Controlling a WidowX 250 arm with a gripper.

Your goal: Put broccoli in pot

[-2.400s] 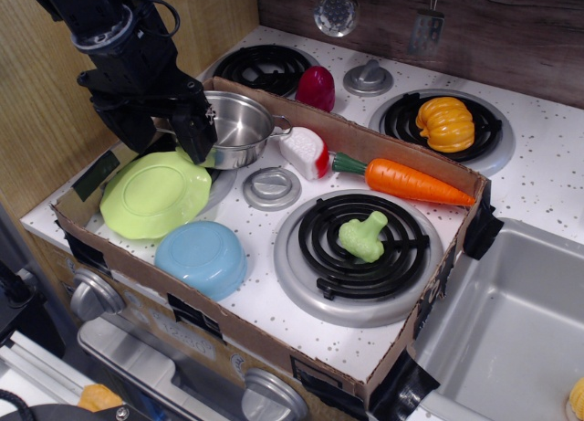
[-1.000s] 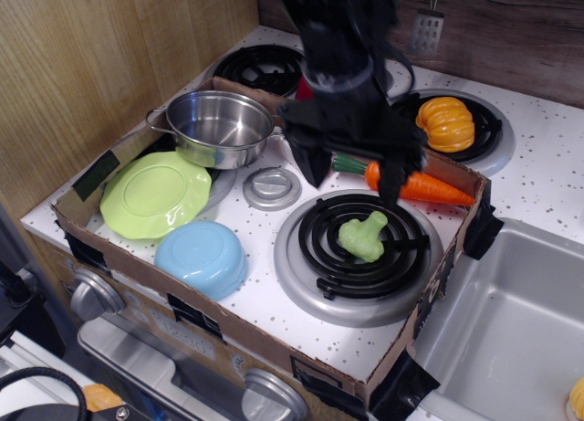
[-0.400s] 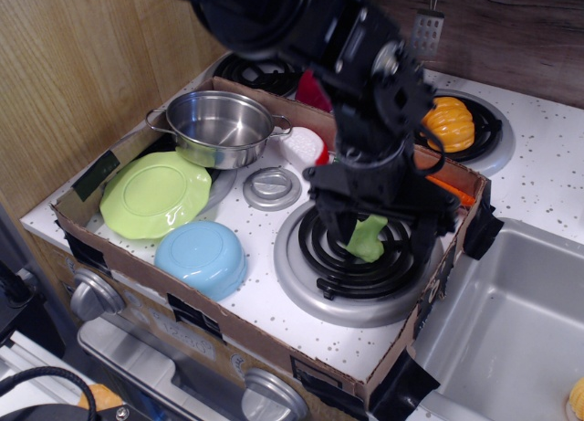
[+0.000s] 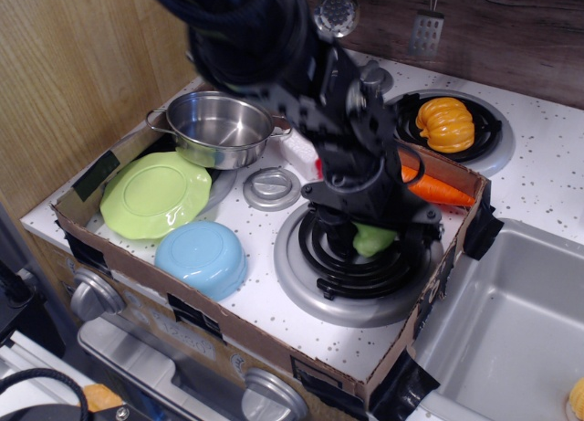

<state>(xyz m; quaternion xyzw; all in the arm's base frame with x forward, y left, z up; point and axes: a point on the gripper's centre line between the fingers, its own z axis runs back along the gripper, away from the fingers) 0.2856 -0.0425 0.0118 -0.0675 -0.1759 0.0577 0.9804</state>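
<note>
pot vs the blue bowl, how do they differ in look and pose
The pot is shiny bare steel; the blue bowl is matte light-blue plastic.
The pot stands upright with its empty inside showing; the blue bowl lies upside down, dome up.
The pot has small loop handles at its sides; the blue bowl has none.
The pot sits further back, beyond the green plate; the blue bowl sits by the front edge.
Both are round.

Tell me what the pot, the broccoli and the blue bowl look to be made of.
The pot: polished metal, likely stainless steel, judging by its mirror-like reflections. The broccoli: probably moulded plastic, uniform light green with a smooth dull sheen, mostly hidden under the end effector. The blue bowl, lying upside down: seemingly plastic, even pale blue, soft satin gloss.
</note>
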